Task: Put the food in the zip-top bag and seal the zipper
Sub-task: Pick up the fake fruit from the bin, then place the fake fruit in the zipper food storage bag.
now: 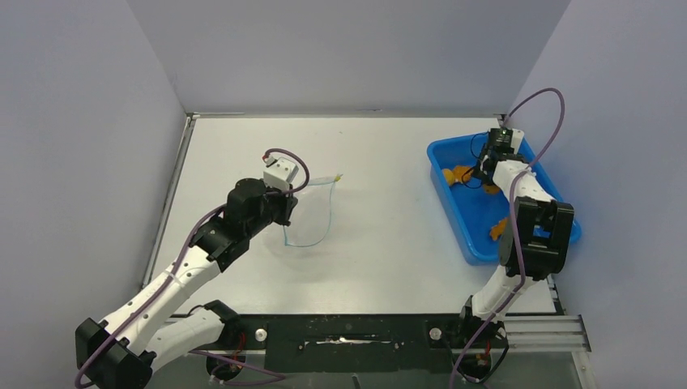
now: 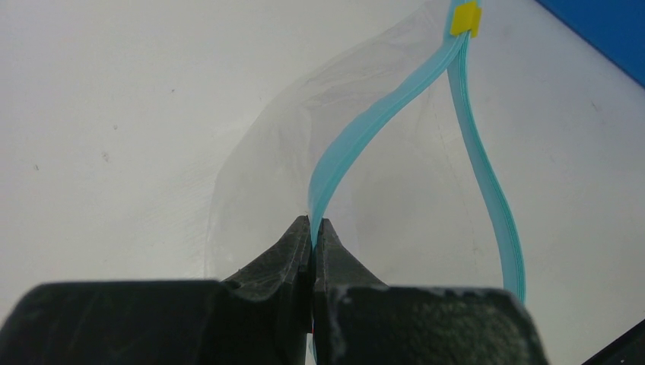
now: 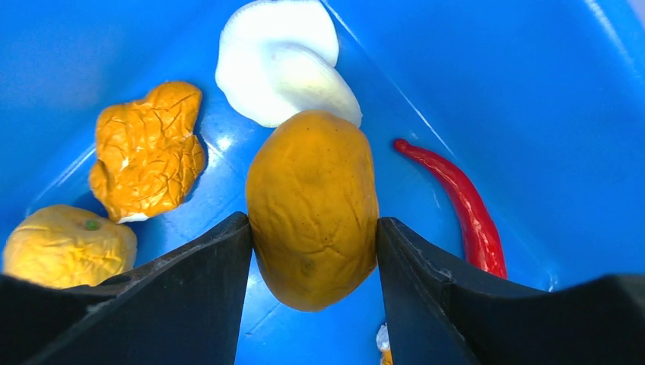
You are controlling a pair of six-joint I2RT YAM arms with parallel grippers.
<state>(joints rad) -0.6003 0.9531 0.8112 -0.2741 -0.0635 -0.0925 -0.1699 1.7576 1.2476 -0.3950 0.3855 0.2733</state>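
The clear zip-top bag [image 1: 312, 212] hangs from my left gripper over the mid-left of the table with its mouth held apart. My left gripper [image 1: 288, 212] is shut on one side of the zipper [image 2: 365, 129], pinched at the fingertips [image 2: 312, 228]. The other strip side [image 2: 487, 182] curves free, and a yellow slider [image 2: 465, 18] sits at the far end. My right gripper [image 1: 484, 172] is inside the blue tray, with its fingers pressed against both sides of an orange round fruit [image 3: 312, 190]. A white lump [image 3: 278, 65], red chili [image 3: 456, 201], crumpled orange piece [image 3: 148, 148] and second orange fruit [image 3: 68, 247] lie around it.
The rigid blue tray [image 1: 462, 219] stands at the right edge of the table, against the right wall. Another orange piece [image 1: 497, 229] lies at its near end. Grey walls close in the table on the left, back and right.
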